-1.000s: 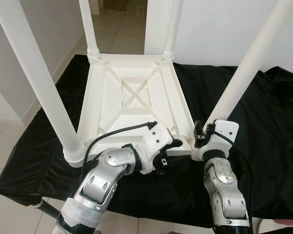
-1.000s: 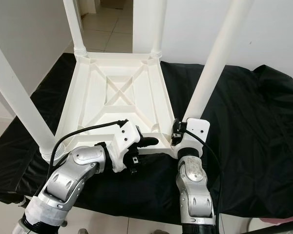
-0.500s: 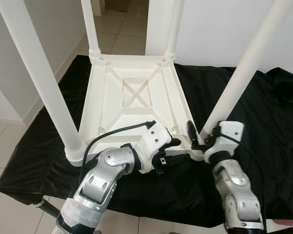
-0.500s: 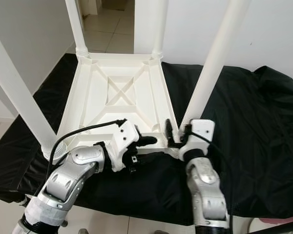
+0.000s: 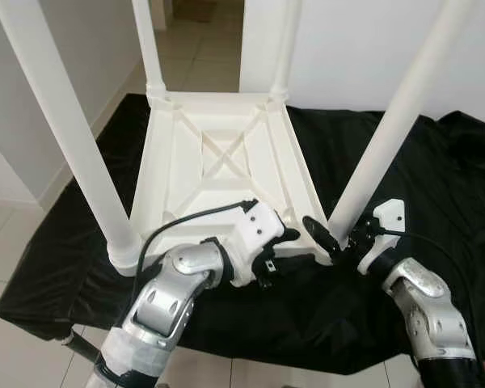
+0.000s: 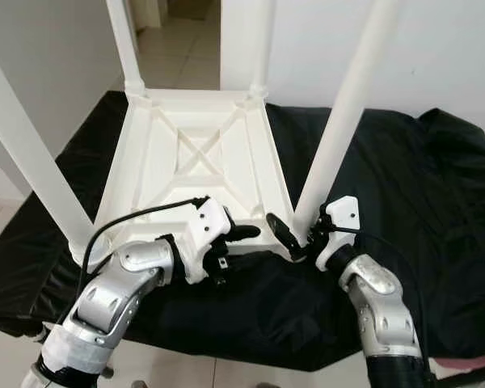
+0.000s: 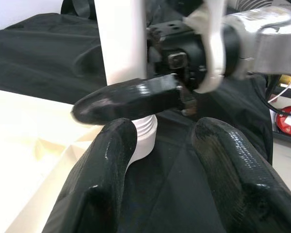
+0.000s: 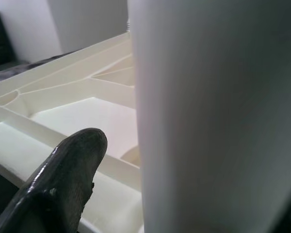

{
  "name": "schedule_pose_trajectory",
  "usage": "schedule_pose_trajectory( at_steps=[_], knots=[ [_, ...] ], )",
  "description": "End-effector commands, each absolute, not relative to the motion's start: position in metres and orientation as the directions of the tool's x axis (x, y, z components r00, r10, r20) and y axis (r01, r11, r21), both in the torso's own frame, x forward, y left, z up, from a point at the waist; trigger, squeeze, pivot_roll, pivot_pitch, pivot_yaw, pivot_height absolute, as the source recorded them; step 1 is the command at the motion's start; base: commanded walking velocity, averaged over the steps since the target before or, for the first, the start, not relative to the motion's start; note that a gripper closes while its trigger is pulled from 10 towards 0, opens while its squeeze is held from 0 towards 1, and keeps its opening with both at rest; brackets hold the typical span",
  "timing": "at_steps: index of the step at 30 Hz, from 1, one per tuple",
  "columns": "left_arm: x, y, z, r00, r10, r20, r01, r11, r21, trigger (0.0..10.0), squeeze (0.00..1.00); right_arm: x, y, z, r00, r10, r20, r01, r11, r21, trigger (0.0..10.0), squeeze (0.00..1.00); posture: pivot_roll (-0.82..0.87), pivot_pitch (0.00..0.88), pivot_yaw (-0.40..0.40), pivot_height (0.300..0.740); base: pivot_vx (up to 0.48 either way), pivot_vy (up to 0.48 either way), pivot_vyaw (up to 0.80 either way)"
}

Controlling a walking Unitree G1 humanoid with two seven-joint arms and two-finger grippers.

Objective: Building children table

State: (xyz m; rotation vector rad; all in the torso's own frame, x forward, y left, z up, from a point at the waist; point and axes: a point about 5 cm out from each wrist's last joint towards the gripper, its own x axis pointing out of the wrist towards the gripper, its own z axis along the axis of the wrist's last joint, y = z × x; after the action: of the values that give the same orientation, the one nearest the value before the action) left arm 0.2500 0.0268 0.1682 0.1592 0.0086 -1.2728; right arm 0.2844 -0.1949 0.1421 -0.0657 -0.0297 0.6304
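Observation:
A white plastic children's table (image 5: 218, 153) lies upside down on a black cloth, its legs pointing up. My right gripper (image 5: 331, 232) straddles the base of the near right leg (image 5: 388, 137). One black finger (image 5: 317, 233) lies across the front of the leg and the other is hidden behind it. In the right wrist view a gap shows between that finger (image 8: 68, 174) and the leg (image 8: 213, 116), so the gripper is open. My left gripper (image 5: 281, 252) rests at the table's near edge, just left of that corner, open with nothing between its fingers (image 7: 106, 165).
The black cloth (image 5: 436, 170) covers the whole work surface and hangs over its edges. The near left leg (image 5: 65, 129) and two far legs (image 5: 145, 40) rise steeply around my arms. Tiled floor (image 5: 8, 234) lies to the left, and white walls stand behind.
My right arm has swung out to the right around the base of the near right leg, and its finger now lies slanted across the leg's front. The left arm has stayed put.

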Motion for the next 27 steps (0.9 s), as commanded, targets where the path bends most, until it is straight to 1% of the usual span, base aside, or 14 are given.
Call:
schedule_pose_trajectory(
  at_steps=[1,6,7,8,9,21,22,23,26,27],
  knots=[
    [0.258,0.03,0.166,0.402,-0.91,-0.101,0.912,0.39,0.125,10.0,0.0,0.288,-0.192,0.137,0.774,0.632,-0.02,-0.632,0.771,-0.078,10.0,0.0,-0.1,0.0,-0.006,0.74,0.0,0.0,0.0],
    [0.259,0.03,0.168,0.404,-0.909,-0.1,0.911,0.391,0.131,10.0,0.0,0.303,-0.192,0.137,0.745,0.666,-0.038,-0.666,0.739,-0.098,10.0,0.0,-0.08,0.0,-0.008,0.74,0.0,0.0,0.0],
    [0.258,0.031,0.168,0.406,-0.908,-0.1,0.91,0.392,0.131,10.0,0.0,0.306,-0.194,0.138,0.742,0.67,-0.042,-0.67,0.736,-0.1,3.6,0.0,-0.08,0.0,-0.01,0.74,0.0,0.0,0.0],
    [0.258,0.031,0.168,0.406,-0.908,-0.1,0.91,0.392,0.131,10.0,0.0,0.306,-0.194,0.138,0.742,0.67,-0.042,-0.67,0.736,-0.1,3.6,0.0,-0.08,0.0,-0.01,0.74,0.0,0.0,0.0],
    [0.258,0.032,0.168,0.41,-0.906,-0.101,0.909,0.396,0.132,10.0,0.0,0.308,-0.197,0.136,0.729,0.683,-0.049,-0.684,0.723,-0.097,0.0,0.0,-0.06,0.0,-0.015,0.74,0.0,0.0,0.0],
    [0.258,0.033,0.168,0.421,-0.902,-0.096,0.904,0.409,0.128,10.0,0.0,0.307,-0.203,0.129,0.701,0.711,-0.051,-0.713,0.697,-0.073,0.0,0.0,-0.06,0.0,-0.019,0.74,0.0,0.0,0.0],
    [0.258,0.032,0.169,0.42,-0.903,-0.093,0.904,0.407,0.127,10.0,0.0,0.306,-0.204,0.13,0.708,0.705,-0.047,-0.706,0.704,-0.075,2.0,0.0,-0.06,0.0,-0.022,0.74,0.0,0.0,0.0],
    [0.258,0.032,0.169,0.424,-0.901,-0.092,0.903,0.411,0.127,10.0,0.0,0.306,-0.203,0.132,0.719,0.695,-0.023,-0.695,0.717,-0.058,10.0,0.0,-0.07,0.0,-0.023,0.74,0.0,0.0,0.0],
    [0.259,0.033,0.169,0.43,-0.898,-0.091,0.9,0.418,0.125,10.0,0.0,0.304,-0.2,0.138,0.757,0.652,0.028,-0.651,0.758,-0.042,10.0,0.0,-0.07,0.0,-0.023,0.74,0.0,0.0,0.0],
    [0.259,0.033,0.169,0.43,-0.898,-0.091,0.9,0.418,0.125,10.0,0.0,0.304,-0.2,0.138,0.757,0.652,0.028,-0.651,0.758,-0.042,10.0,0.0,-0.07,0.0,-0.023,0.74,0.0,0.0,0.0]
  ],
)
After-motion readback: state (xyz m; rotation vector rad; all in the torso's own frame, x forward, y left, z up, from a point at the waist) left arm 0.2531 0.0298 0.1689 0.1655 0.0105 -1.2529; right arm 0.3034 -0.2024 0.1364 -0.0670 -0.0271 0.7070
